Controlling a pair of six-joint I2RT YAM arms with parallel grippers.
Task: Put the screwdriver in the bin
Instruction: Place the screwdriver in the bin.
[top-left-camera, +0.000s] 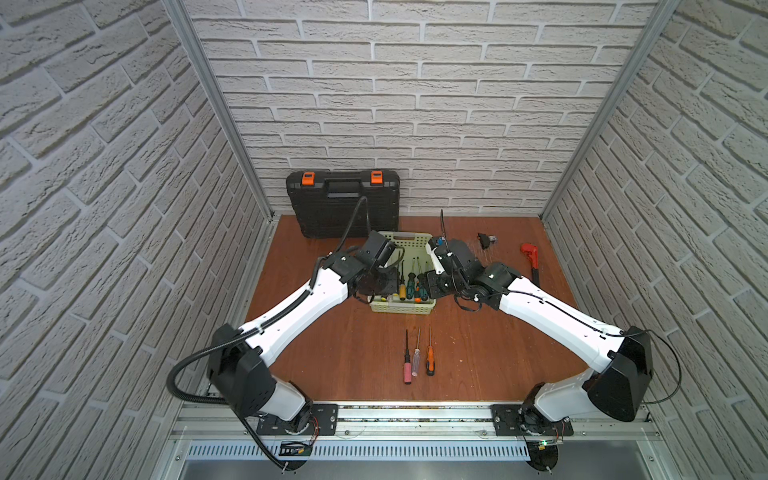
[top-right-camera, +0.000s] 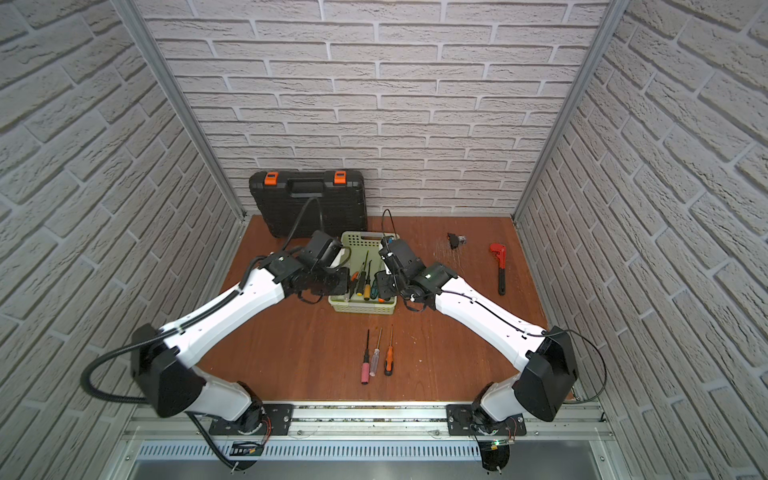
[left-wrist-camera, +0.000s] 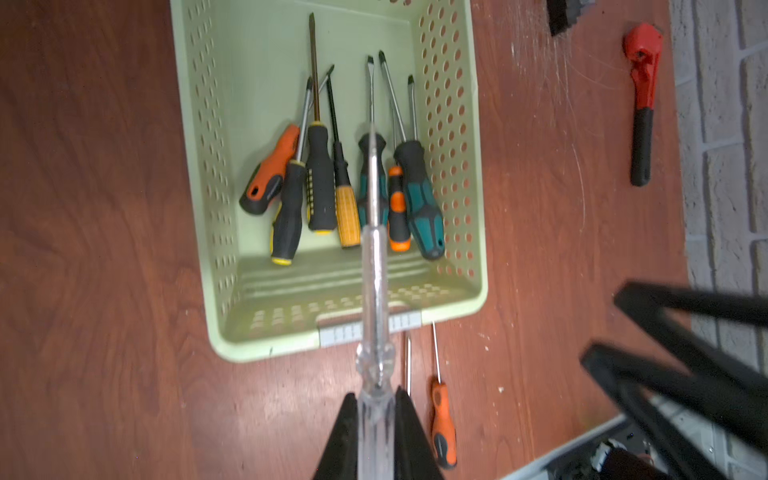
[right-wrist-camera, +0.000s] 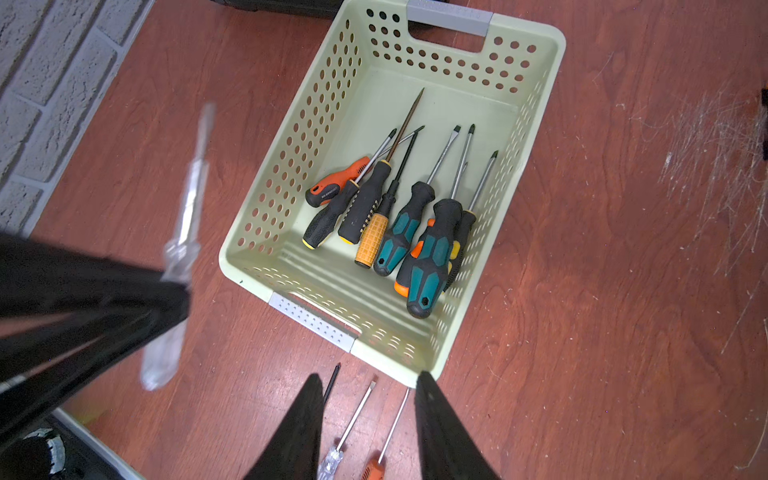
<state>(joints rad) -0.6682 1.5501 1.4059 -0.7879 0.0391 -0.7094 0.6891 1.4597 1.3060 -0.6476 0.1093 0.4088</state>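
screwdriver (left-wrist-camera: 374, 291): clear plastic handle, probably light, stiff, slippery | where: in air at bin (left-wrist-camera: 208, 166) edge, not inside | left fingers (left-wrist-camera: 343, 436): clamped on handle, safer than thin shaft | right fingers (right-wrist-camera: 444, 432): apart, empty

Left arm (top-left-camera: 291, 307) and right arm (top-left-camera: 552, 311) reach inward, wrists near each other. Left claw (left-wrist-camera: 376, 392) pinches the clear screwdriver (left-wrist-camera: 374, 270); right claw (right-wrist-camera: 369, 376) hangs empty, jaws partly apart, seemingly angled downward

no legible text or labels
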